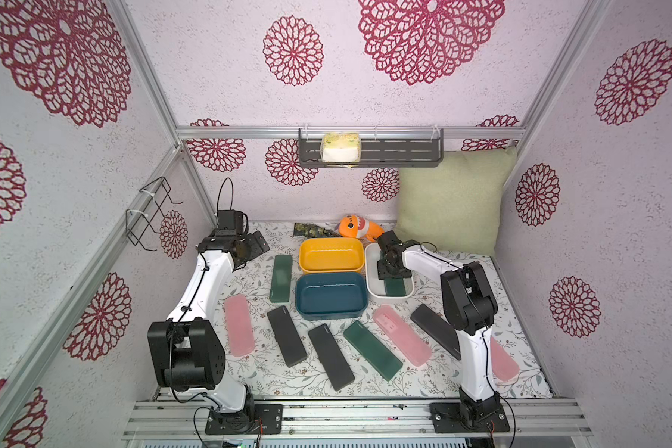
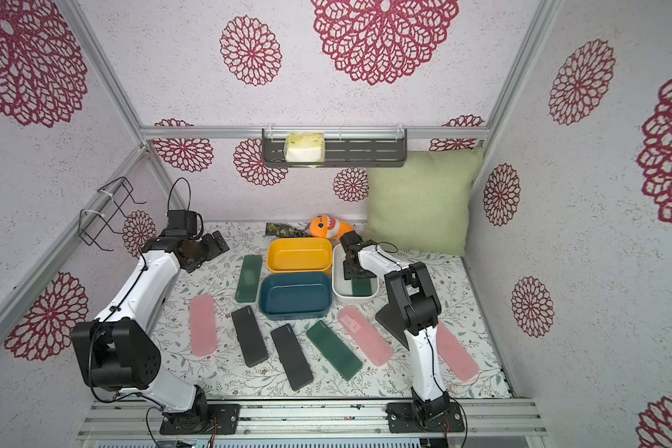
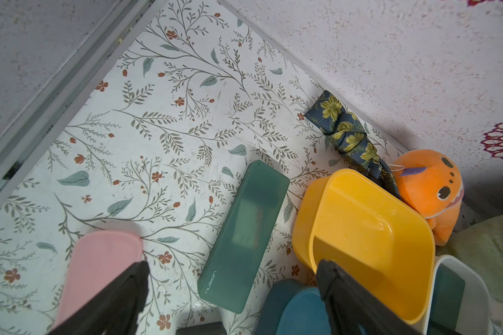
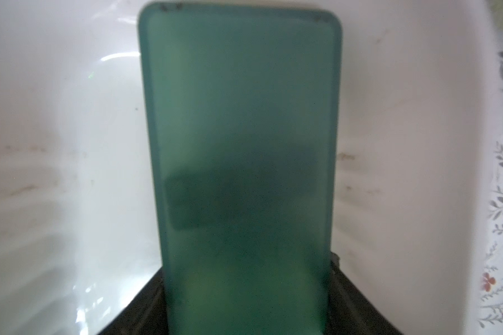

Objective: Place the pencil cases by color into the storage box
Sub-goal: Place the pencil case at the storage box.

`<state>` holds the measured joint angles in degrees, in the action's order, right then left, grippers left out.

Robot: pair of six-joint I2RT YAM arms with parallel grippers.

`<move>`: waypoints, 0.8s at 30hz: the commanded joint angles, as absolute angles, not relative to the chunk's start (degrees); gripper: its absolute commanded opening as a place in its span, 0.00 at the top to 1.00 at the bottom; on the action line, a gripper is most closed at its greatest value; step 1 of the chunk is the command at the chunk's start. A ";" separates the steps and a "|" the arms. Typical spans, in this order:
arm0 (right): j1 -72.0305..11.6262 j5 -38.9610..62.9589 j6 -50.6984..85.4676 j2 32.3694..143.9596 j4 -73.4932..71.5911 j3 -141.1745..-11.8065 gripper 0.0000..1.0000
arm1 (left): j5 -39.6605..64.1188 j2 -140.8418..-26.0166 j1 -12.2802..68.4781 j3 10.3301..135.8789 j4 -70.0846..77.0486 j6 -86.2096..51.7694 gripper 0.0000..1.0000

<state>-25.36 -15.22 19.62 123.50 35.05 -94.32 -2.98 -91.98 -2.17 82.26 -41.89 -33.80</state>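
Note:
My right gripper (image 1: 393, 271) is shut on a dark green pencil case (image 4: 238, 145) and holds it down inside the white storage box (image 1: 369, 289), whose wall fills the right wrist view (image 4: 70, 145). The yellow box (image 1: 331, 254) and the blue box (image 1: 330, 294) stand empty beside it. On the mat lie two more green cases (image 1: 281, 278) (image 1: 372, 350), three black ones (image 1: 286, 336) (image 1: 330, 357) (image 1: 435, 329) and three pink ones (image 1: 239, 324) (image 1: 401, 340) (image 1: 503, 362). My left gripper (image 1: 255, 242) hangs open at the back left, above the mat, holding nothing (image 3: 233, 266).
An orange plush toy (image 1: 359, 227) and a floral cloth (image 1: 311, 229) lie behind the yellow box. A green cushion (image 1: 454, 198) leans in the back right corner. A dark shelf (image 1: 369, 151) hangs on the back wall and a wire rack (image 1: 148, 211) on the left wall.

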 commanded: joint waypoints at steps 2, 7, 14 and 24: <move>-24.93 -16.79 21.00 124.96 34.64 -95.63 0.50 | -3.78 -92.77 -1.94 83.85 -42.37 -32.71 0.03; -24.76 -16.52 21.01 125.67 34.44 -95.81 0.44 | -3.71 -93.51 -1.93 84.20 -42.86 -32.61 0.03; -24.68 -16.35 20.85 126.19 34.21 -95.78 0.33 | -3.82 -93.91 -1.93 84.46 -43.13 -32.36 0.03; -24.70 -15.65 20.78 125.51 34.10 -95.85 0.14 | -4.11 -93.97 -1.93 84.55 -43.68 -32.10 0.03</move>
<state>-25.23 -14.85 19.94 124.84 33.89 -95.07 -3.53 -93.32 -2.17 83.11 -42.74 -32.82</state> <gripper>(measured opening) 0.849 0.975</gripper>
